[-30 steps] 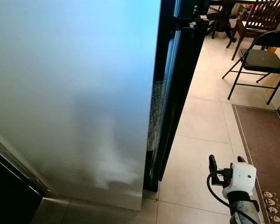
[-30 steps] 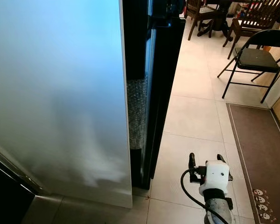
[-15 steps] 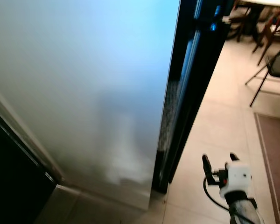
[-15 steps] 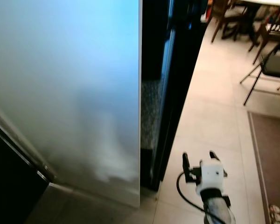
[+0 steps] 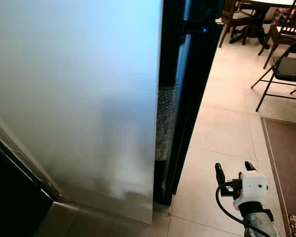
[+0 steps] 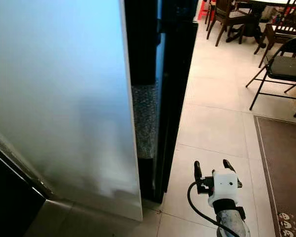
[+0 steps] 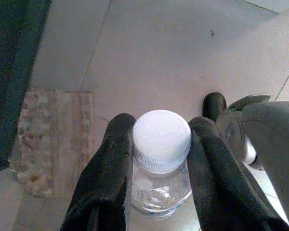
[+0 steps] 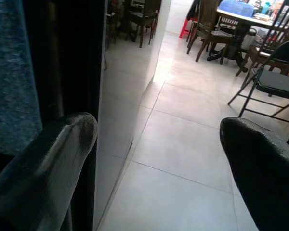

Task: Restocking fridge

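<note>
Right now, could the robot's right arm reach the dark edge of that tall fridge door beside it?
Probably yes. The right gripper hangs open over bare pale floor tiles, slightly right of the tall fridge door's black edge, with nothing between them. The left gripper is busy, shut on a clear white-capped bottle.

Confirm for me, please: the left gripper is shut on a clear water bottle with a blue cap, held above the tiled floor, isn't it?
Not quite: the cap is white, not blue. The left wrist view shows the left gripper shut on the clear water bottle, its black fingers pressed on either side just under the white cap, above the tiled floor.
</note>
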